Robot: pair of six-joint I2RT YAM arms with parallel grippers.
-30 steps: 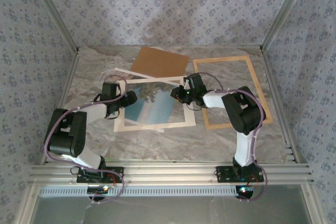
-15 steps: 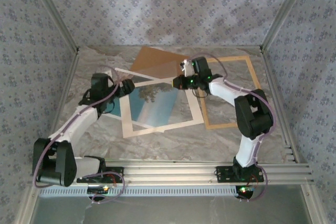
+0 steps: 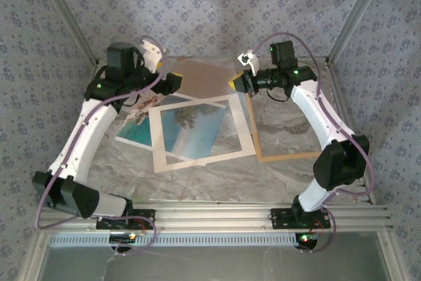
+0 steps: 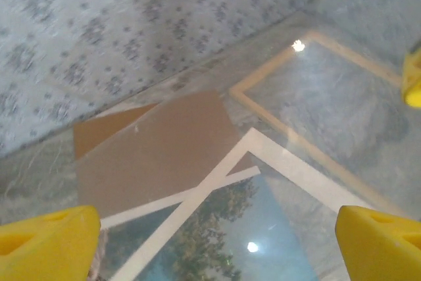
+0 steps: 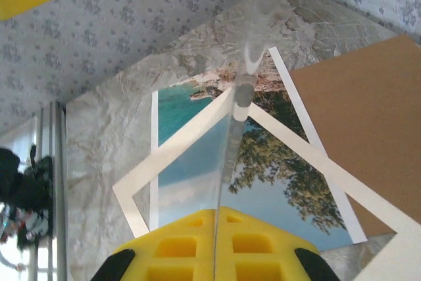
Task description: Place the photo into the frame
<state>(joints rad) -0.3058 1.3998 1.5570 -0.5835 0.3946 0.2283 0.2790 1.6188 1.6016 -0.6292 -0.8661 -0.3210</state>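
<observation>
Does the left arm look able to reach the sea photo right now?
Probably yes. The photo lies partly bare beside the white mat, near the open left claw. The right claw pinches a clear pane.

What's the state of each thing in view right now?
frame: lying flat, nothing in it
photo: lying flat, outside the frame
mat: askew over the photo
board: flat at the back, partly covered
pane: clear, gripped at one end, seen edge-on
left pincer: open, empty
right pincer: shut on the pane
</observation>
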